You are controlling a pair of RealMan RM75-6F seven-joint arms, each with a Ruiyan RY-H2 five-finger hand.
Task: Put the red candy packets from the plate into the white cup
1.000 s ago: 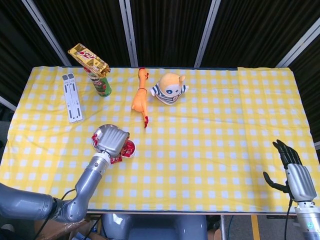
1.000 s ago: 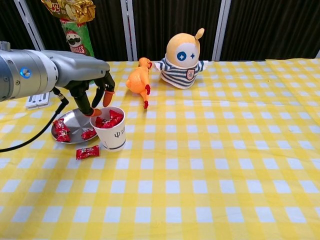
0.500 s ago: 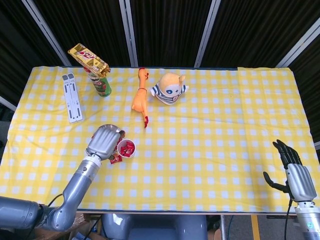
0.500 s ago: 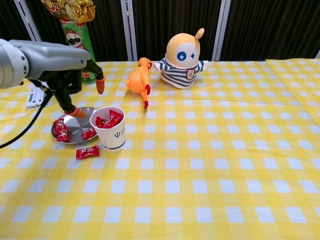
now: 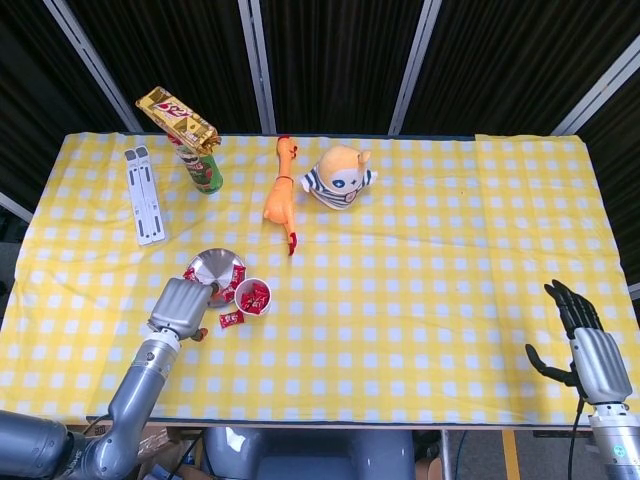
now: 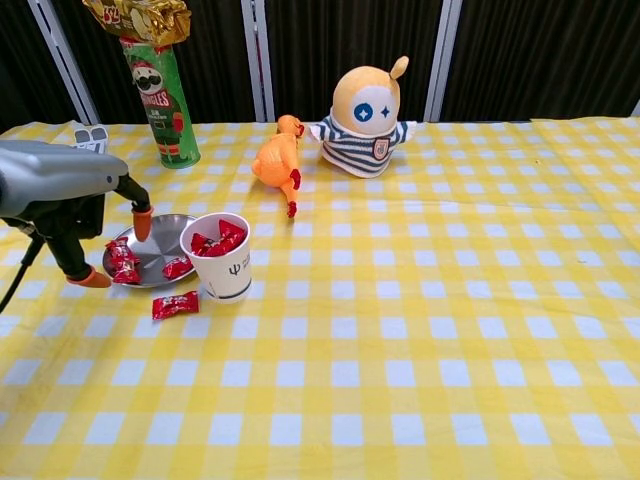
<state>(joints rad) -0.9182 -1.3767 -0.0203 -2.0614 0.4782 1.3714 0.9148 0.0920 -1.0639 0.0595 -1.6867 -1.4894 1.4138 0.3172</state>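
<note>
Your left hand (image 6: 75, 215) is empty, fingers apart, hanging just left of the round steel plate (image 6: 158, 262); the white paper cup (image 6: 224, 258) already holds several red candy packets, a few remain on the plate (image 6: 122, 257), and one stray red packet (image 6: 175, 304) lies on the yellow checked tablecloth (image 6: 420, 330) just in front of the plate and cup. For the next pick, come down over the packets at the plate's left edge, pinch a single one by its flat body, lift clear of the rim, then release directly over the cup mouth and low (the stray suggests a drop that missed, though I can't tell that from here). Keep the wrist off the cup; it looks light and easy to tip. The right hand (image 5: 590, 350) idles open by the near right table corner. Compared with a second ago, the left hand has pulled back from over the cup toward the left, off the plate; cup, plate and stray packet haven't moved.
</note>
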